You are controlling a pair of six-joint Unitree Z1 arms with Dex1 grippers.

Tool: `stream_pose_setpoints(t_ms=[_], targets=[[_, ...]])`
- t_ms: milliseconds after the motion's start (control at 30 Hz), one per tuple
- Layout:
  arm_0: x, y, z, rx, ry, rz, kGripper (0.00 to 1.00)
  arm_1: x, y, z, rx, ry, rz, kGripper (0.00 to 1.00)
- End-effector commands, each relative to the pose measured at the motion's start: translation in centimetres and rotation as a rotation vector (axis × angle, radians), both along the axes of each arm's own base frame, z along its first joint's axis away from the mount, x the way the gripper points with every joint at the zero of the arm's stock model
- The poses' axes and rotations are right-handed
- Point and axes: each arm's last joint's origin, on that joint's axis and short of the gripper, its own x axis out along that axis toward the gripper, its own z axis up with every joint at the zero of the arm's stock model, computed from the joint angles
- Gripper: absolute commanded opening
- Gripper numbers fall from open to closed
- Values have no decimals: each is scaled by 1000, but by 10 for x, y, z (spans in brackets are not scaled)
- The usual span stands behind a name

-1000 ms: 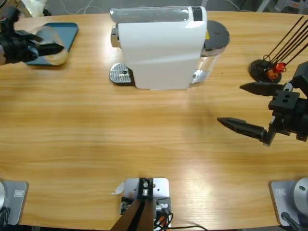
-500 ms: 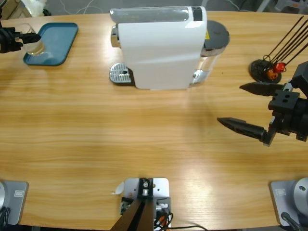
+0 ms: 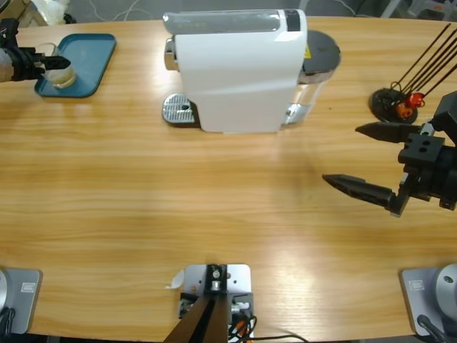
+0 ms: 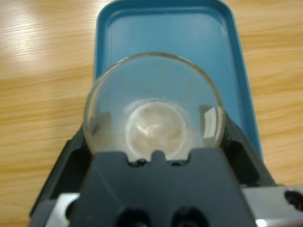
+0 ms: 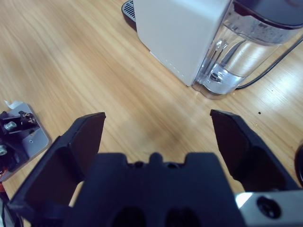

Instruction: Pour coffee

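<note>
Now the left gripper (image 3: 51, 63), clamped on the glass (image 4: 153, 105) of coffee (image 4: 155, 127), has seemingly settled (upright) over the blue tray (image 3: 91, 51); right gripper (image 3: 360, 158) idles wide open.

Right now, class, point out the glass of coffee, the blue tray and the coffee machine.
glass (image 4: 154, 118), left wrist view, on its clear wall above the pale coffee.
blue tray (image 3: 91, 56), high view, on its bare floor right of the glass.
coffee machine (image 3: 239, 78), high view, on its white body.
</note>
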Motion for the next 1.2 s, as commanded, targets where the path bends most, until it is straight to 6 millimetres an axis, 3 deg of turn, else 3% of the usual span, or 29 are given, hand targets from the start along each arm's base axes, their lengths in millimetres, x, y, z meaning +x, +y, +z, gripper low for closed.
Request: stream_pose_setpoints(t_ms=[33, 200, 333, 433, 533, 700, 767, 867, 967, 1200], targets=[[-3, -3, -19, -31, 138, -8, 991, 1, 4, 0, -20, 11, 24, 977], [-25, 1, 10, -23, 95, 6, 991, 1, 4, -1, -22, 13, 24, 977], [-62, -2, 67, -20, 36, 7, 991, 1, 5, -1, -26, 17, 24, 977], [-104, -32, 115, -16, -47, -99, 990, 2, 5, -1, -29, 22, 23, 979], [-135, -62, 136, -22, -111, -231, 996, 2, 5, -1, -29, 26, 20, 982], [-183, -109, 114, -82, -55, -494, 986, 2, 6, 0, -28, 26, 16, 987], [-189, -125, 110, -74, -37, -574, 982, 3, 6, -1, -29, 28, 13, 990], [-189, -142, 88, 27, 27, -695, 973, 4, 7, -1, -32, 34, 7, 991], [-189, -149, 75, 86, 63, -706, 981, 3, 6, -1, -30, 36, 8, 996], [-207, -141, 76, 65, 36, -720, 973, 3, 5, 0, -29, 29, 8, 991]])
